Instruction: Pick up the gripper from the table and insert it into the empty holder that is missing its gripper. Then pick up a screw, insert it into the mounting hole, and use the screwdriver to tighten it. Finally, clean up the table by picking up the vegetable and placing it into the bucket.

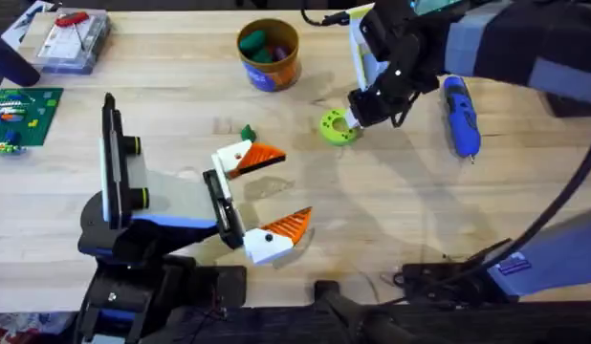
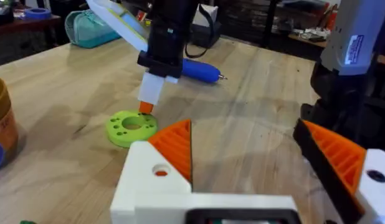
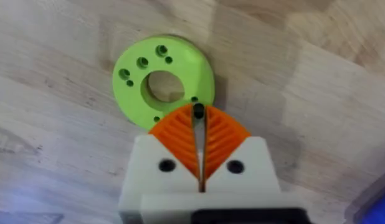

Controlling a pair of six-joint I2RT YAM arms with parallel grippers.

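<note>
Right fingers (image 3: 199,134) pinch a small dark screw (image 3: 197,112) at their tips, right over the rim of the green holed disc (image 3: 162,81). Left fingers (image 1: 267,201) gape empty. Screw seating underway, I judge. The screwdriver (image 1: 460,117) lies unused just beyond the right fingers; the bucket (image 1: 269,54) already holds green items.

table (image 1: 391,205): pale planks
bucket (image 1: 269,54): 12 o'clock
green disc (image 1: 336,127): centre, 1 o'clock
screwdriver (image 1: 460,117): 2 o'clock
clear box (image 1: 74,40): 10 o'clock
green board (image 1: 23,113): 9 o'clock

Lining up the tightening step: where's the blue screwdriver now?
Overhead, the screwdriver lies on the table at the right, beyond the right gripper and the green disc.
</note>
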